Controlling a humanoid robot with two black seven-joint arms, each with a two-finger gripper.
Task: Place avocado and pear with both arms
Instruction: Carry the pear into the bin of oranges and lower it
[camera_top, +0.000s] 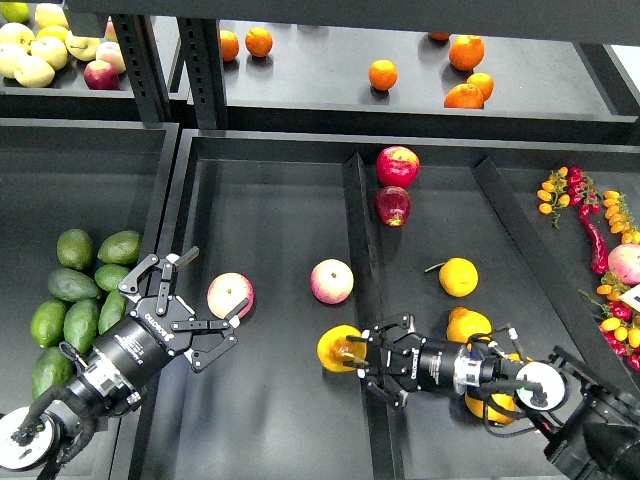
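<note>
The right hand (352, 352) is seen closed around the pear (338, 347), a yellow-orange fruit held at the divider (362, 240) between the middle and right bins, with the fingers pointing left. The left hand (205, 300) is spread wide and holds nothing; an apple (230, 295) lies just beside its fingertips, to their right. The avocados (85, 290) are piled in the left bin, behind and to the left of that hand, beyond the bin wall. The left arm is judged the nearer to them, so a pull back leftward is called for.
</note>
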